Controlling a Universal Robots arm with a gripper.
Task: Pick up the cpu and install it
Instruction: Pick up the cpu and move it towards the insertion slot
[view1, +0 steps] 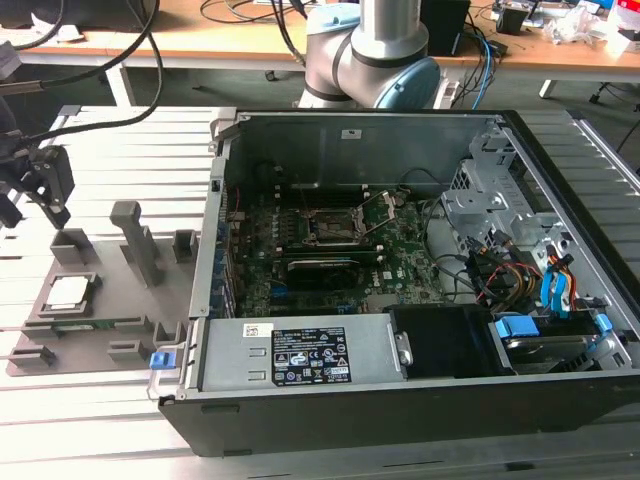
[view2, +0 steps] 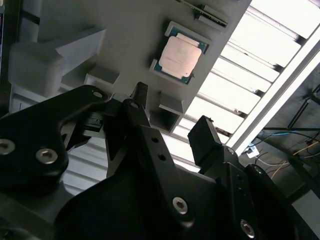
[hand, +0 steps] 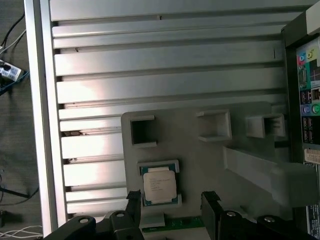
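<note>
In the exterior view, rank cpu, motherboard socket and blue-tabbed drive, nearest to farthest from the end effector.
1. cpu, on the grey fixture, below the end effector.
2. motherboard socket, mid-case.
3. blue-tabbed drive, at the exterior view's right.

**Open air over the cpu, clutter on its flanks**

I see nothing above the cpu (view1: 68, 291), so the way straight down to it is free. My hand (view1: 35, 205) hangs above the grey fixture plate (view1: 120, 292) with its fingers spread and empty. A hollow square block (view1: 72, 246) stands just beside the chip. A tall angled post (view1: 137, 240) rises on the exterior view's right, and past it the computer case wall (view1: 214, 240) closes that side. The slatted tabletop (view1: 120, 150) around the plate leaves me room to pass.
</note>
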